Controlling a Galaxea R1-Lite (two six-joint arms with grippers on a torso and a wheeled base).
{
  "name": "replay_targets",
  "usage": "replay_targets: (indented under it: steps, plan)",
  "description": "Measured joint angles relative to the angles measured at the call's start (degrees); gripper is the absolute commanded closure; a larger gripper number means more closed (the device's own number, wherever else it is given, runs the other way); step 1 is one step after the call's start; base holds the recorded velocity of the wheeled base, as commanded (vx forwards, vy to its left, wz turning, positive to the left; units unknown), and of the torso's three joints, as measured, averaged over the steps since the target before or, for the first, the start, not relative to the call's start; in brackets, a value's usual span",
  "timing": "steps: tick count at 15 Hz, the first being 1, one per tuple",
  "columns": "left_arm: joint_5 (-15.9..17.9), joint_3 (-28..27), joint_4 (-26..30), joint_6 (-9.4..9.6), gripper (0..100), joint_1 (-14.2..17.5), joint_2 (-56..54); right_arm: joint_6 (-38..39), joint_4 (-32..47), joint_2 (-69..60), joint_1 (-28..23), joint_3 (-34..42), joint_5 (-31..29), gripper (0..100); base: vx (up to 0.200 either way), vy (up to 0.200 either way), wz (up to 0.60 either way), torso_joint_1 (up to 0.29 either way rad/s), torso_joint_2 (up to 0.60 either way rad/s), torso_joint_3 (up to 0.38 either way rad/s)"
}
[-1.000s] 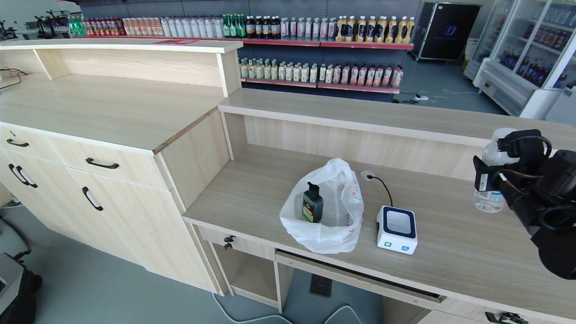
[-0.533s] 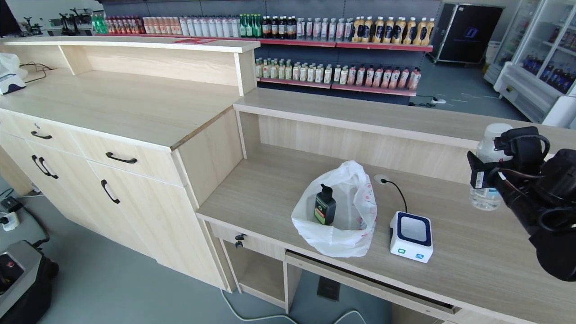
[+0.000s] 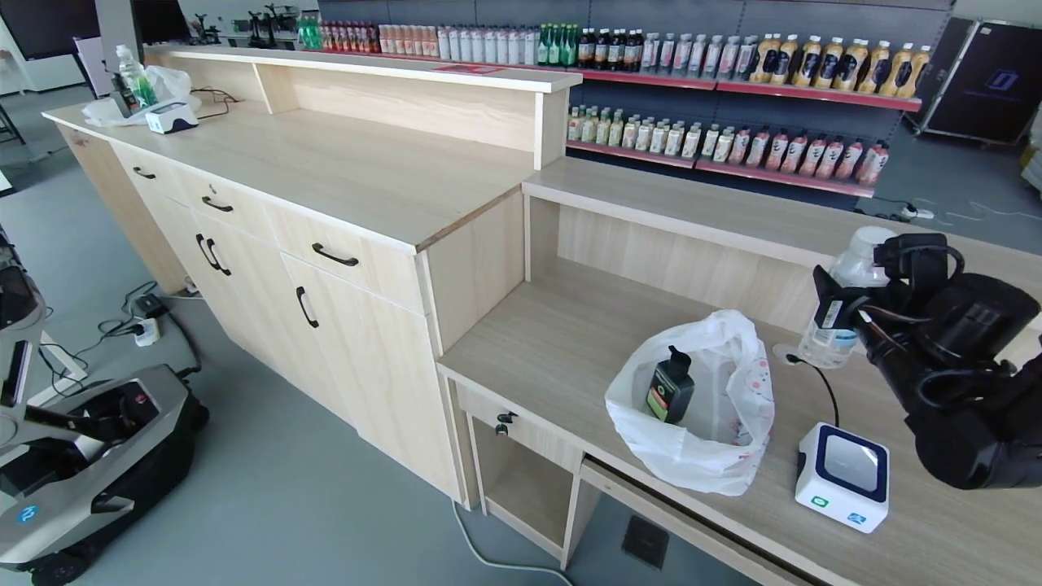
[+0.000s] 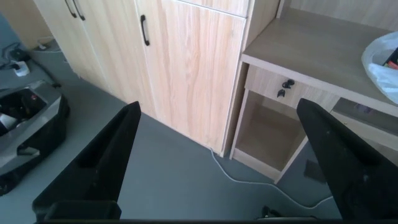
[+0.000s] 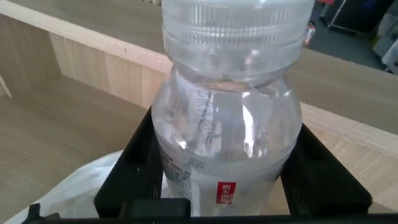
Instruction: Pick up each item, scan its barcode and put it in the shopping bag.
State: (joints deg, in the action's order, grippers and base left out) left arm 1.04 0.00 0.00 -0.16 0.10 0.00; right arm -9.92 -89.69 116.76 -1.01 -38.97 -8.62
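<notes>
Bottle (image 3: 845, 273) sits clamped inside the right hand (image 3: 856, 299) (left hand (image 4: 211, 186) hangs open).

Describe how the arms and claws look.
Right arm: black, bulky rounded wrist housings, thin black cables looping outside. Right claw: black flat fingers, one carrying a white sticker. Left claw: two matte black, wedge-shaped fingers tapering toward the tips.
</notes>
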Motion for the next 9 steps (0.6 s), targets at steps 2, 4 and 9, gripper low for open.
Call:
replay_targets:
  steps: [2, 4, 9]
  plan:
    - [0.0, 0.0, 0.0, 0.00, 0, 0.0, 0.0, 3.8, 1.0, 5.0, 0.3, -3.6, 2.4, 100, 0.000, 0.000, 0.00, 0.000, 0.00, 0.000]
    - [0.0, 0.0, 0.0, 0.00, 0, 0.0, 0.0, 5.6, 1.8, 10.1, 0.2, -8.8, 8.3, 100, 0.000, 0.000, 0.00, 0.000, 0.00, 0.000]
    - [0.0, 0.0, 0.0, 0.00, 0, 0.0, 0.0, 5.9, 2.4, 19.8, 1.0, -16.9, 12.9, 100, 0.000, 0.000, 0.00, 0.000, 0.00, 0.000]
